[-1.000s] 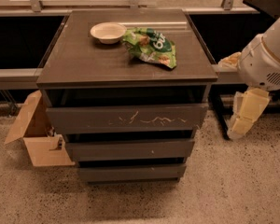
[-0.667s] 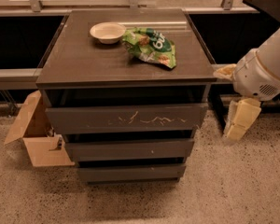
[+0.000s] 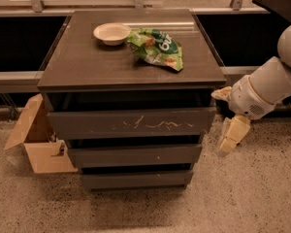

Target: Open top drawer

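Observation:
The top drawer (image 3: 131, 123) is the tall dark grey front with pale scratch marks near its centre, just under the cabinet top (image 3: 87, 67). A dark gap shows above its upper edge. My gripper (image 3: 232, 135) hangs pointing down to the right of the cabinet, level with the drawer's right end and a short way from it, touching nothing. The white arm (image 3: 271, 84) reaches in from the right edge.
A white bowl (image 3: 111, 33) and a green snack bag (image 3: 157, 47) lie on the cabinet top. Two narrower grey drawer fronts (image 3: 135, 155) sit below the top drawer. An open cardboard box (image 3: 36, 142) stands on the speckled floor at the cabinet's left. Dark benches run along the back.
The arm and gripper have moved left and down, closer to the cabinet's right side. The drawer, bowl and bag have not moved.

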